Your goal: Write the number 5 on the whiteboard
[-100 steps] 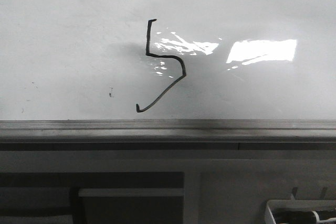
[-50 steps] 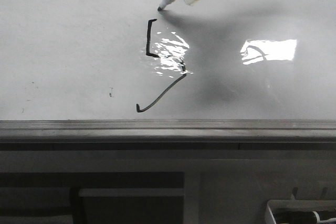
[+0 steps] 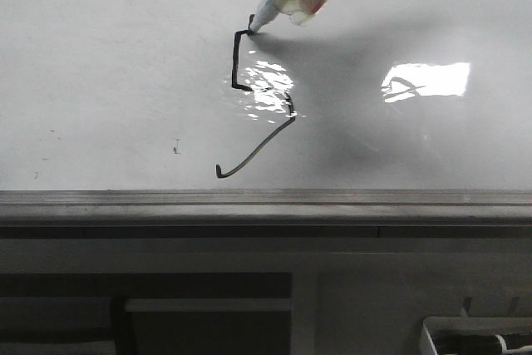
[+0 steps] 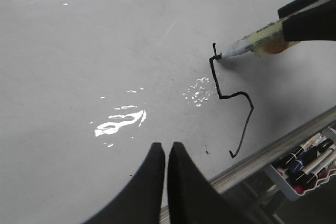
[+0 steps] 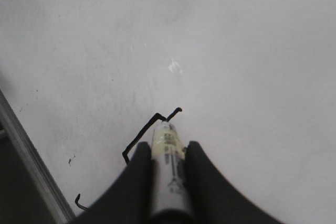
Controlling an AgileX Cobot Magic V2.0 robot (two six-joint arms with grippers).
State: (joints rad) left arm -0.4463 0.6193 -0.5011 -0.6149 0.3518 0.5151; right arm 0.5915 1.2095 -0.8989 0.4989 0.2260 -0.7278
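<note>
The number 5 (image 3: 233, 60) is a thin black angular figure on the glossy whiteboard (image 3: 100, 81), with a vertical, a bend and a long hooked tail. My right gripper (image 5: 168, 148) is shut on a pale marker (image 3: 274, 4), whose tip touches the top of the 5's vertical, where there is a short tick. The 5 (image 4: 233, 95), marker (image 4: 252, 43) and right gripper's fingers (image 4: 310, 22) also show in the left wrist view. In the right wrist view the marker (image 5: 167, 132) points at the 5 (image 5: 140, 134). My left gripper (image 4: 166, 148) is shut and empty, above the board near its edge.
A grey metal edge strip (image 3: 266, 199) runs along the board's near side, with dark grey panels (image 3: 208, 313) below it. A white tray (image 4: 310, 163) holding several markers sits below the edge at the right, partly seen in the front view (image 3: 478, 337).
The marker tip came down and to the right, from off the board at the upper left onto the top of the 5's vertical. The arm's shadow now lies over the board.
</note>
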